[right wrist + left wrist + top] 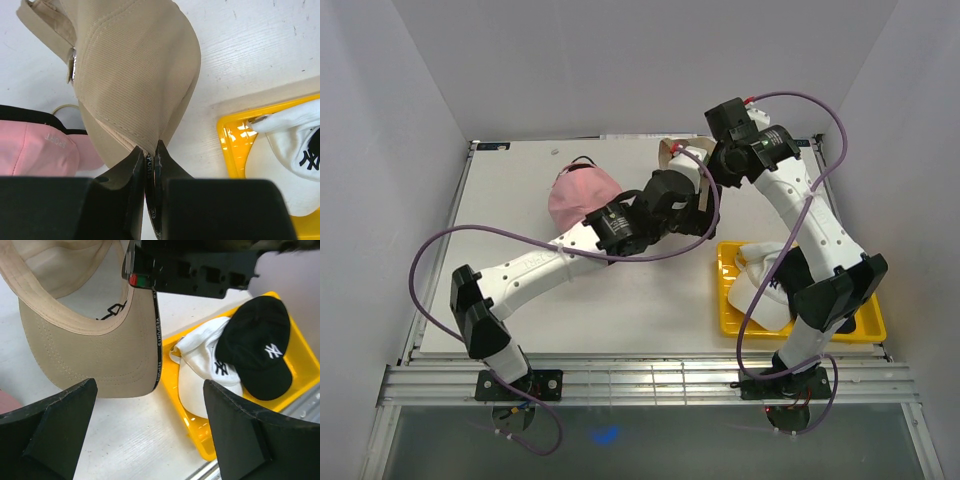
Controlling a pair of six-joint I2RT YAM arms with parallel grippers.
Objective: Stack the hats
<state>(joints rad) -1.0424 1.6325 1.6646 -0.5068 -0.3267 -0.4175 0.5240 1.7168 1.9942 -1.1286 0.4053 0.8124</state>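
Right jaws clamp the tan cap (130, 75) by its brim edge; left jaws gape wide, empty. I judge it light, crown floppy, brim stiff: hold the brim.

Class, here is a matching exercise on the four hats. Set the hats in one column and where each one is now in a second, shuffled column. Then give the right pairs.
Hats
1. tan hat
2. pink hat
3. white hat
4. black hat

Places
A. in the yellow tray, lying partly over another hat
B. pinched in the right gripper
C. in the yellow tray, partly under another hat
D. outside the tray, no gripper on it

Pairs: 1-B; 2-D; 3-C; 4-A
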